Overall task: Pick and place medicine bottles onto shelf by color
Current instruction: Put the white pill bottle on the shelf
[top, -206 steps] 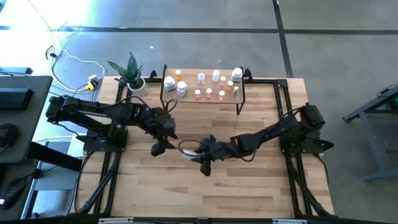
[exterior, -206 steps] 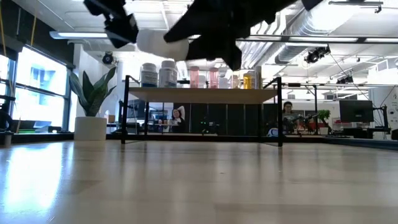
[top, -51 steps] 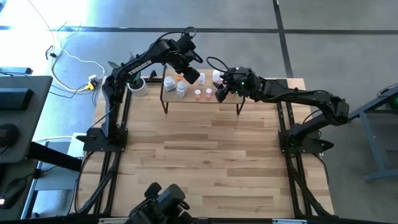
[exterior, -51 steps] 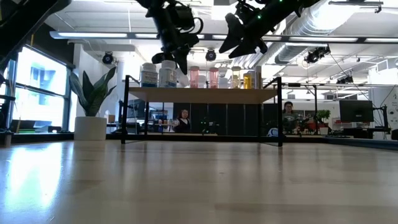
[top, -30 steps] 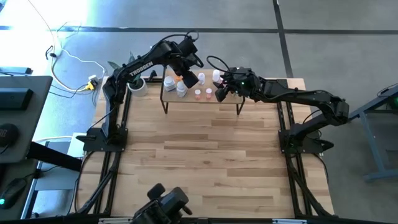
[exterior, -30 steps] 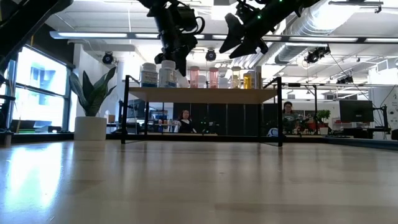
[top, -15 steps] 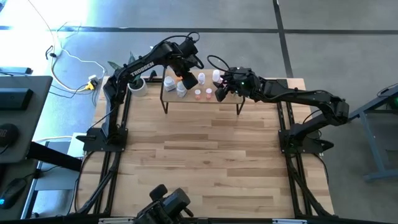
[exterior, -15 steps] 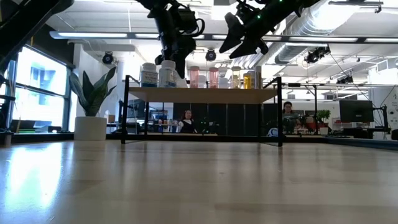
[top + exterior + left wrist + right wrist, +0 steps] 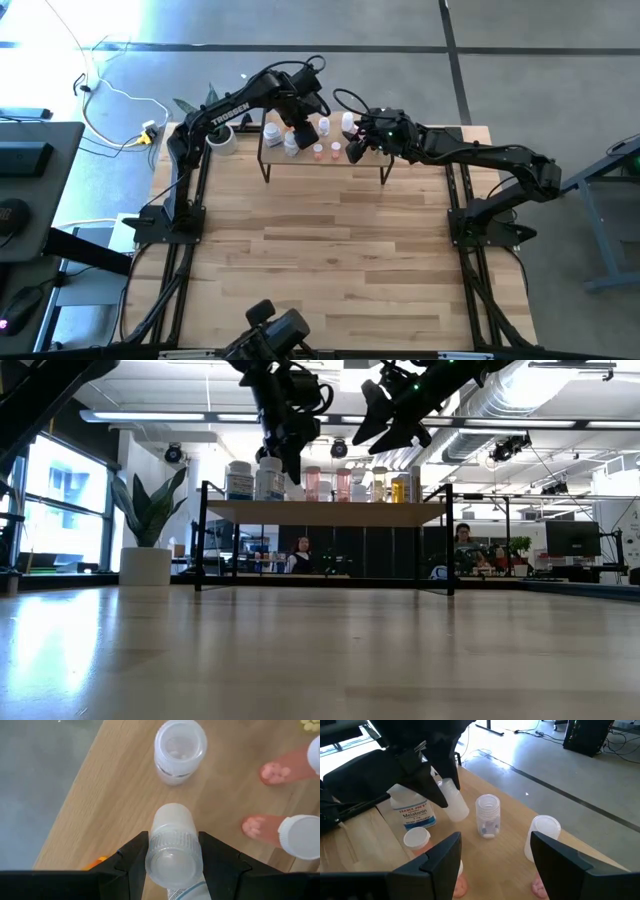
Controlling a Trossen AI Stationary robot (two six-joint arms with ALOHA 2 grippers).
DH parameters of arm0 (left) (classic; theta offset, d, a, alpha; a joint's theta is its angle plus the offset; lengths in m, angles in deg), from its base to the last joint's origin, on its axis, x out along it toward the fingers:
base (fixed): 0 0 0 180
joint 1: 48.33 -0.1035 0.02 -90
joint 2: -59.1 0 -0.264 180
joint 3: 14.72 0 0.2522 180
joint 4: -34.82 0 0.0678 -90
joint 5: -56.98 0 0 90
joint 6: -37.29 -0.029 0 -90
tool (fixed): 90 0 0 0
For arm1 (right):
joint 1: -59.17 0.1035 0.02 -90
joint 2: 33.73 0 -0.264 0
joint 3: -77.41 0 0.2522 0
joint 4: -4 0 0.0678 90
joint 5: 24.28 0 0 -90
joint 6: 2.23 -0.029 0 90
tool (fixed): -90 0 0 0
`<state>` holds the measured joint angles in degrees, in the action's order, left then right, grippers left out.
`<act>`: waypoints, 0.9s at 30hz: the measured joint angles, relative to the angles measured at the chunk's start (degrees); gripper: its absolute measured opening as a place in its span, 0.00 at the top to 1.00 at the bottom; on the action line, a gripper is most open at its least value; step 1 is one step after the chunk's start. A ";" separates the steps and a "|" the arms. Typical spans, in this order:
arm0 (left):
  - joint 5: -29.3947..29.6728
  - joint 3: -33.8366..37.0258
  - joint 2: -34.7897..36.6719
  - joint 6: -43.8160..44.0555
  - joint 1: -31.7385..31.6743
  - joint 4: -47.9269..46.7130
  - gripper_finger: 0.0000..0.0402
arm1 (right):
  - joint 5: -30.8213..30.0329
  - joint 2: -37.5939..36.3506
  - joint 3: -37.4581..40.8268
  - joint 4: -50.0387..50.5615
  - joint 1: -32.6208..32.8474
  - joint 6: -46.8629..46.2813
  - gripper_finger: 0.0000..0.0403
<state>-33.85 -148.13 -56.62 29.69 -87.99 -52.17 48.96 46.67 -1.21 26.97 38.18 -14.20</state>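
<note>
Left tool (image 9: pixel 174 854) clamps a small frosted white bottle (image 9: pixel 173 845) by its cap, held tilted above the shelf (image 9: pixel 340 160) beside another clear-white bottle (image 9: pixel 179 751). Judged light, rigid and slick plastic that tips easily; grip at the cap. Left arm reaches far over the shelf's left end, wrist pitched down. Right tool (image 9: pixel 495 852) hovers over the shelf's right half, jaws wide, empty.
</note>
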 joint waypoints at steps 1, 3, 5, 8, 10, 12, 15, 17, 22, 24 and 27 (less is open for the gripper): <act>0.00 0.00 0.00 -0.32 0.02 -0.06 0.63 | 0.01 0.00 0.00 0.00 0.00 0.00 0.43; 0.00 0.00 0.00 -0.58 0.02 -0.27 0.63 | 0.01 0.00 0.00 0.02 0.00 0.00 0.43; -0.01 0.02 0.00 -0.97 0.02 -0.30 0.63 | 0.01 0.00 0.00 0.02 0.00 0.00 0.43; 0.00 0.02 0.00 -2.22 0.02 -0.28 0.63 | 0.01 0.00 0.00 0.02 0.00 0.00 0.43; 0.00 0.02 0.00 -2.59 0.02 -0.27 0.63 | 0.01 0.00 0.00 0.02 0.00 0.00 0.43; 0.00 0.02 0.00 -3.15 0.02 -0.26 0.63 | 0.01 0.00 0.00 0.02 0.00 0.00 0.43; 0.03 0.02 0.00 -3.58 0.02 -0.16 0.63 | -0.02 0.00 0.00 0.02 0.00 0.00 0.43; 0.02 0.02 0.00 -3.59 0.02 0.11 0.63 | -0.02 0.00 0.00 0.02 0.00 0.00 0.43; 0.03 0.03 0.00 -4.17 0.02 0.35 0.61 | -0.02 0.00 0.00 0.04 0.00 0.00 0.43; 0.03 0.02 0.00 -4.18 0.02 0.35 0.59 | -0.02 0.00 0.00 0.02 0.00 0.00 0.43; 0.21 0.04 0.00 -4.12 0.02 0.41 0.54 | -0.02 0.00 0.00 0.04 0.00 0.00 0.43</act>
<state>-33.64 -148.09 -56.62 25.56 -87.96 -51.77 48.95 46.67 -1.21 27.02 38.18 -14.20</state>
